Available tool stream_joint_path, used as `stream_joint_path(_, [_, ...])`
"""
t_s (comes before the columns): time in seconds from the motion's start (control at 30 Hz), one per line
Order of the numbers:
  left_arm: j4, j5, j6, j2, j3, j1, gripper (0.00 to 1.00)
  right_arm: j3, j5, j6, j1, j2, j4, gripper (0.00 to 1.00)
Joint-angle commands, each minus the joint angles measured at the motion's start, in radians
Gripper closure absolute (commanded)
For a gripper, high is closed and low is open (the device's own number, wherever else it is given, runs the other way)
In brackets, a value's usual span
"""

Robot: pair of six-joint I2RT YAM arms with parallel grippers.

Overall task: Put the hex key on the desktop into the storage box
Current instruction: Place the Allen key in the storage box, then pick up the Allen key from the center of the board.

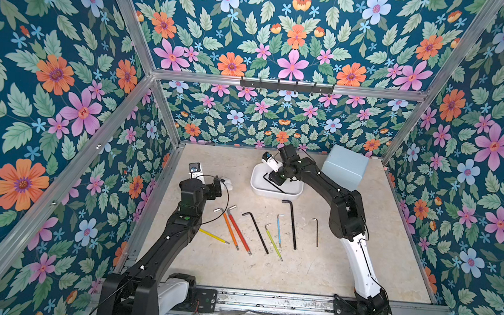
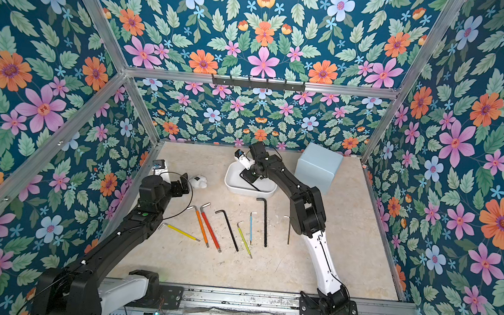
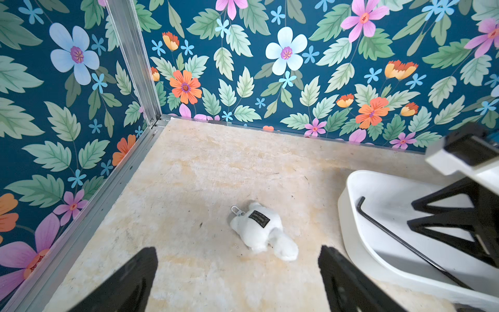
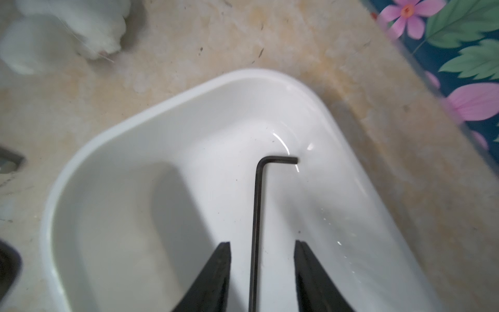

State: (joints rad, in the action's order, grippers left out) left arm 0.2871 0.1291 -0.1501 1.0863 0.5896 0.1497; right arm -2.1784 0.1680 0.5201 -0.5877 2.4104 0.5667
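My left pincer [image 3: 236,252] hangs released over the surface [image 3: 189,175] with nothing between its fingers. Only its wrist view shows the label on the white toy [image 3: 259,232] just ahead. Only in a top view does the yellow key [image 2: 182,232] show its bend clear of the left arm. Further right, the hex key [image 4: 258,202] lies in the box [image 4: 162,108]. The top views hide the grip, but the right wrist view shows my right pincer [image 4: 263,243] released, with a gap on each side of the shaft. The blue cube [image 1: 344,168] stands far right.
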Motion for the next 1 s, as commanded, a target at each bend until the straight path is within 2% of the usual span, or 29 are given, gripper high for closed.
stream_joint_path(0.0, [-0.002,-0.002,-0.005,-0.011,0.007,0.0,0.0,0.038,-0.009,-0.04,0.0,-0.07,-0.11,0.43])
stream_joint_path(0.17, [-0.006,-0.006,-0.012,-0.02,0.009,0.001,0.0,0.144,-0.032,-0.134,-0.001,-0.212,-0.211,0.35])
stream_joint_path(0.3, [-0.018,-0.007,-0.028,-0.015,0.018,0.001,0.01,0.308,-0.147,-0.31,0.002,-0.39,-0.294,0.29])
stream_joint_path(0.5, [-0.027,-0.027,-0.043,-0.008,0.027,0.001,0.0,0.58,-0.356,-0.484,0.018,-0.674,-0.198,0.26])
stream_joint_path(0.63, [-0.021,-0.024,-0.047,-0.011,0.026,0.002,0.01,0.821,-0.362,-0.648,0.064,-0.875,-0.067,0.24])
stream_joint_path(0.73, [-0.007,-0.024,-0.052,-0.017,0.018,0.002,0.01,0.962,-0.346,-0.764,0.103,-0.966,0.017,0.24])
stream_joint_path(0.83, [-0.005,-0.034,-0.064,-0.011,0.021,0.002,0.0,1.046,-0.339,-0.826,0.123,-0.996,0.08,0.25])
stream_joint_path(0.97, [-0.023,-0.049,-0.069,0.003,0.036,0.002,0.01,1.102,-0.295,-0.853,0.124,-0.962,0.108,0.26])
